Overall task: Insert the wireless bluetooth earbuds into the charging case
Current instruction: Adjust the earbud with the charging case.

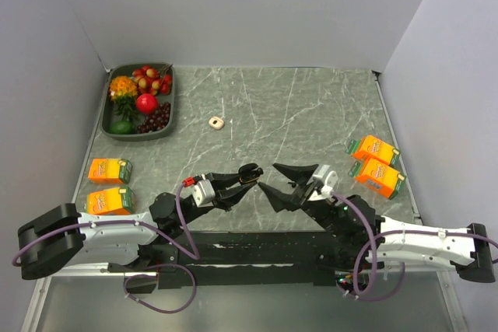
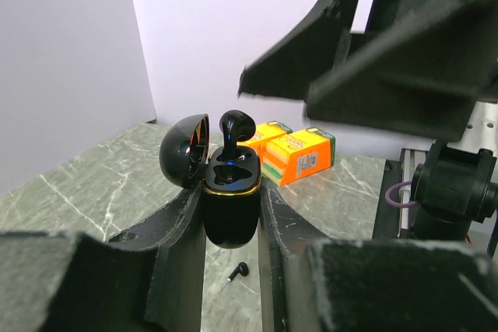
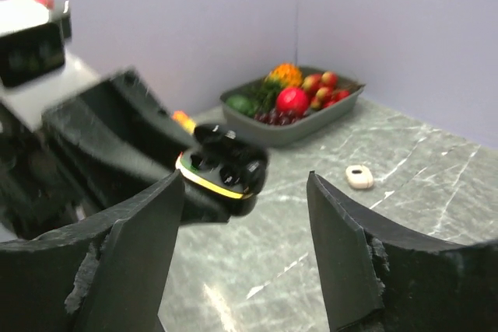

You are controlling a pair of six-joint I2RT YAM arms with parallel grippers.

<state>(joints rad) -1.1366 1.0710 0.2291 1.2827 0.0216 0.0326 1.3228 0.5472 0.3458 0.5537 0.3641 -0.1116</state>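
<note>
Left gripper [image 1: 250, 174]: from above, pinches the small glossy black charging case [image 2: 231, 204], raised toward its partner.
Right gripper [image 1: 268, 177]: spread, empty, just beside it.
First earbud [image 2: 236, 125]: left wrist view, a tiny black bean-shaped piece standing in the open case.
Second earbud [image 2: 239, 270]: lies on the grey marbled bench [image 2: 78, 192] below.
Case wells: right wrist view, turned toward the spread fingers.

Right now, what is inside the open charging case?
One earbud stands in the charging case, its stem hidden in the slot. The neighbouring slot looks empty, with a blue glow. The other earbud lies on the table below.
</note>
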